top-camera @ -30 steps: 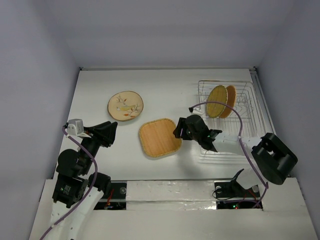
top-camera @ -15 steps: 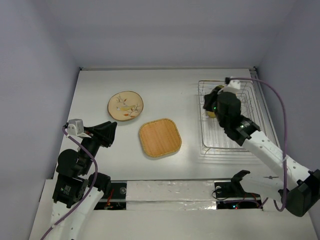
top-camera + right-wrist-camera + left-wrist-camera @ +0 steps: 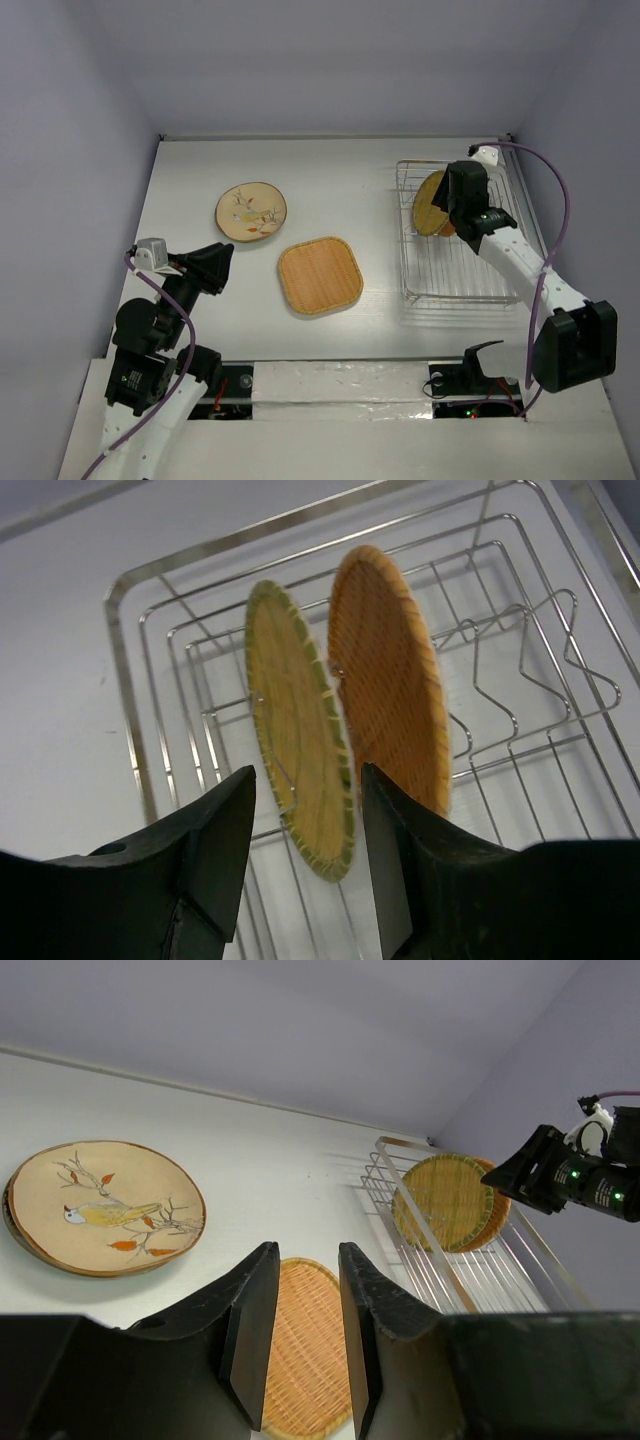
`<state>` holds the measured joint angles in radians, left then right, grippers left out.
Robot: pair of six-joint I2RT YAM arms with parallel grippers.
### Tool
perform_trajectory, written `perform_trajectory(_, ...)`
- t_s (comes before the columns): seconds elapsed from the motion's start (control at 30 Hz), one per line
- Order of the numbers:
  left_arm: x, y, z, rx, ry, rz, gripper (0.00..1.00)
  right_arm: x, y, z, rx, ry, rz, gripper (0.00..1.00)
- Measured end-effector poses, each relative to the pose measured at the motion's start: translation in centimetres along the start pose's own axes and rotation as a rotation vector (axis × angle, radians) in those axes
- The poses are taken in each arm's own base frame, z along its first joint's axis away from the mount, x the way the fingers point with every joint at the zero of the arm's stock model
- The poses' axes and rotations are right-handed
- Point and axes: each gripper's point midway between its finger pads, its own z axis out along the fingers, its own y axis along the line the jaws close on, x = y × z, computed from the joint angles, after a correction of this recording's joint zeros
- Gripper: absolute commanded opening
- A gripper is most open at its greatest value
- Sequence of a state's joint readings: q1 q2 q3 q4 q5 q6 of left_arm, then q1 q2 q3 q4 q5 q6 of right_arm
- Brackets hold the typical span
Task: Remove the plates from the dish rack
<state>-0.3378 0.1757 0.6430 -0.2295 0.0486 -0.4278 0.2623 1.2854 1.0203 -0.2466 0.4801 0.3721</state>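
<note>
From above: holding the right end effector [image 3: 450,207] over the dish rack [image 3: 470,270] at the worktop's [image 3: 340,170] right side, close to two round woven plates [image 3: 432,203] standing on edge in it; seeing the tan woven plate [image 3: 319,275] and the cream plate [image 3: 251,211] lying flat mid-worktop, well apart from the rack

Left wrist: showing the left end effector [image 3: 300,1330] narrowly parted, pinching nothing

Right wrist: showing fingers [image 3: 215,850] spread, empty, framing the yellow plate [image 3: 298,750] at its lower rim
</note>
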Motion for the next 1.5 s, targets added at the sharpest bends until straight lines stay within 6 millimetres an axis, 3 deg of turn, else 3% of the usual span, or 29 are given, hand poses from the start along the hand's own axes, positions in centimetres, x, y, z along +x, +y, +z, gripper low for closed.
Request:
perform_trajectory(0.17,0.0,0.0,0.0,0.000,0.001,0.000,0.28,0.8,-1.7,1.6,0.057,0.029,0.000,0.54)
perform_trajectory(0.3,0.1,0.0,0.0,0.001,0.003,0.000,0.28,1.1,-1.6,2.3,0.055,0.037,-0.001,0.48)
perform_trajectory(0.4,0.1,0.0,0.1,0.000,0.007,0.000,0.28,1.9,-1.1,3.2,0.045,0.056,-0.011,0.37)
perform_trajectory(0.53,0.2,0.1,0.2,-0.003,0.012,0.000,0.28,3.3,-1.0,4.6,0.056,0.098,-0.050,0.04)
perform_trajectory(0.7,0.1,0.3,0.2,-0.013,0.007,0.001,0.28,2.1,-1.1,4.1,0.054,0.079,-0.081,0.00)
perform_trajectory(0.93,0.1,0.3,0.2,-0.013,0.006,0.001,0.29,-1.3,-2.3,0.0,0.041,0.012,-0.082,0.00)
perform_trajectory(1.03,0.1,0.3,0.2,-0.013,0.006,0.001,0.29,-4.1,-2.1,-2.0,0.018,-0.058,-0.051,0.00)
perform_trajectory(1.17,0.1,0.3,0.2,-0.013,0.006,0.001,0.29,-7.5,-0.1,-5.7,-0.100,-0.153,-0.001,0.00)
perform_trajectory(1.23,0.1,0.3,0.2,-0.014,0.006,0.001,0.29,-8.3,1.4,-7.8,-0.195,-0.178,0.019,0.00)
perform_trajectory(1.37,0.1,0.3,0.2,-0.014,0.006,0.001,0.29,-7.9,5.4,-11.1,-0.398,-0.178,0.045,0.00)
perform_trajectory(1.5,0.1,0.3,0.2,-0.014,0.006,0.001,0.29,-2.6,11.2,-12.6,-0.612,-0.054,0.021,0.00)
